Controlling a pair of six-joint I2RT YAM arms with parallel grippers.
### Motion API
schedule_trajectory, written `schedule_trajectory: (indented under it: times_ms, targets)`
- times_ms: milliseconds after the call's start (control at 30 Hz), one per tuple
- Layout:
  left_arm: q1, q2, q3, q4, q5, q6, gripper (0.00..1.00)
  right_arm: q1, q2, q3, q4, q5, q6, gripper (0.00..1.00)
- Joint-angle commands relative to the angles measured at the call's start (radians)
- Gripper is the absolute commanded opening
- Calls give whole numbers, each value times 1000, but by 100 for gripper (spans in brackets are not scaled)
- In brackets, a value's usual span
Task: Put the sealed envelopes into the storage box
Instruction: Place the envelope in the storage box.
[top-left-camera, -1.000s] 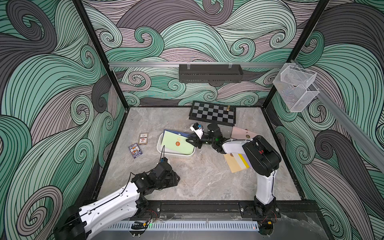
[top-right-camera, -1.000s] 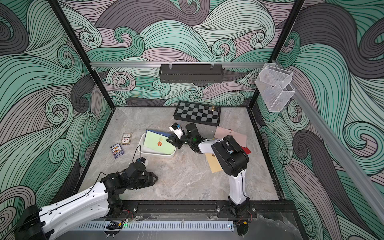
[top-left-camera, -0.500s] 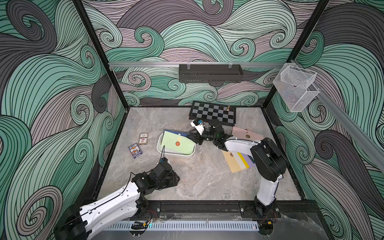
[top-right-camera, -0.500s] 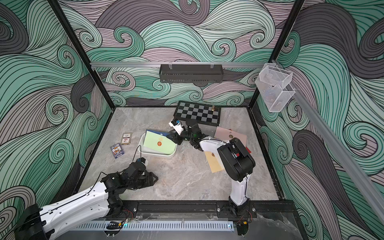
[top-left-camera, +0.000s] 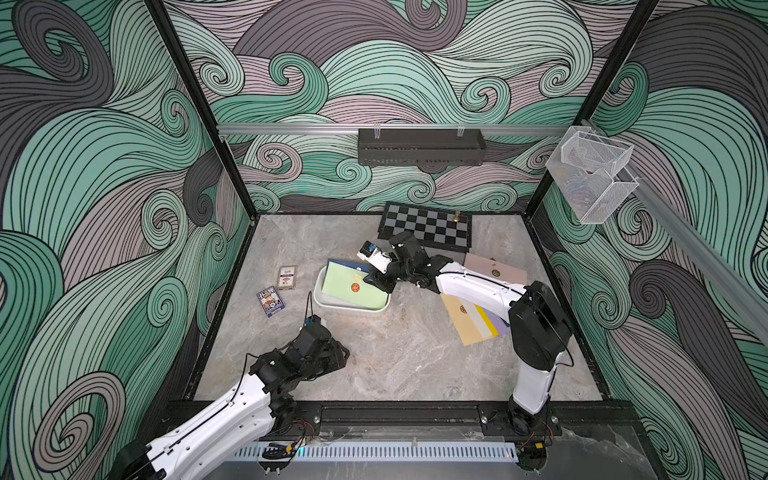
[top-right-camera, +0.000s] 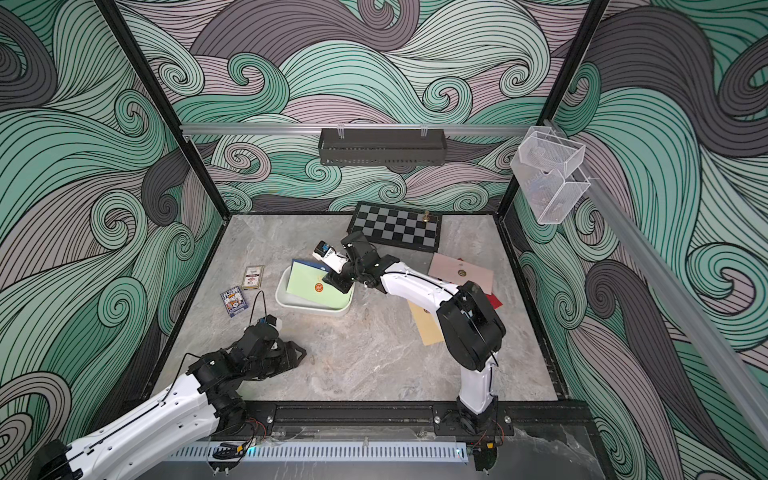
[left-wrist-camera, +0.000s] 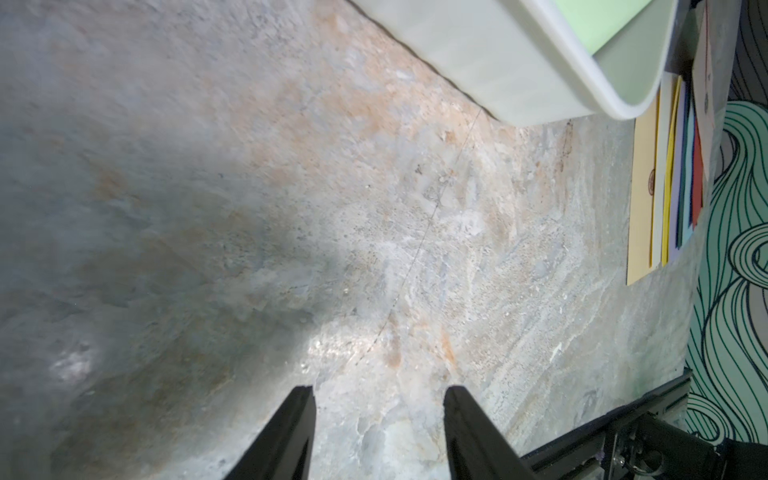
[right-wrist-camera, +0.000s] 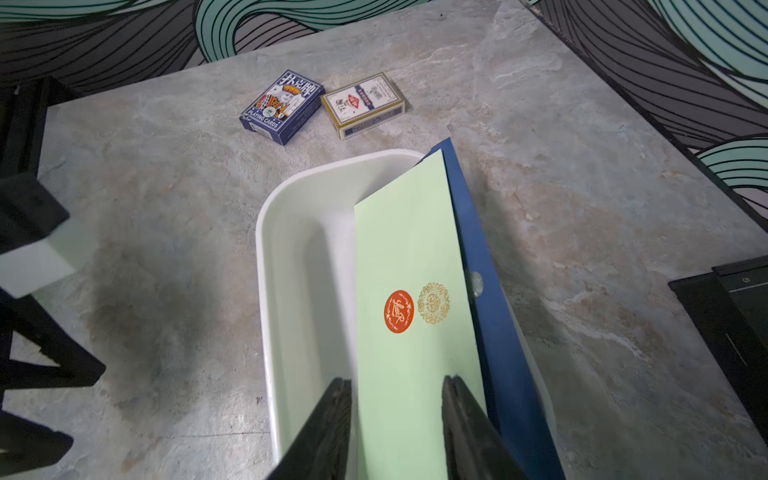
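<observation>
The right gripper (right-wrist-camera: 399, 382) has its jaws partly open, and nothing is pinched between them. They stand over the green envelope (right-wrist-camera: 409, 249); whether they touch it I cannot tell. This envelope leans inside the storage box (right-wrist-camera: 266, 232), on top of a navy envelope (right-wrist-camera: 486, 299) whose edge sticks out over the rim. In both top views the box is near the centre of the frame.

The left gripper (left-wrist-camera: 378, 390) also has its jaws partly open and empty, above the bare table (left-wrist-camera: 208, 208), below the box in the top views.

More envelopes (top-left-camera: 465, 328) lie fanned on the table at the right of the box, partly under the right arm. A pink envelope (top-left-camera: 494, 270) lies above them. Two card packs (top-left-camera: 271, 301) lie at the left of the box.
</observation>
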Motion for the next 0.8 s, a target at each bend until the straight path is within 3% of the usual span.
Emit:
schedule_trajectory:
  times_ms: [0, 133, 267, 467, 767]
  targets:
    - [25, -33, -8, -43, 0, -14, 54, -5, 22, 53, -92, 13, 20, 39]
    - [39, -23, -18, -29, 27, -11, 54, -5, 88, 132, -129, 111, 19, 46]
    - [41, -2, -25, -5, 39, -11, 54, -15, 171, 232, -149, 122, 45, 56]
    - [43, 18, -30, 16, 48, -6, 54, -16, 336, 476, -255, 159, 164, 49]
    - [46, 36, -33, 30, 54, -1, 54, -18, 462, 627, -318, 78, 230, 51]
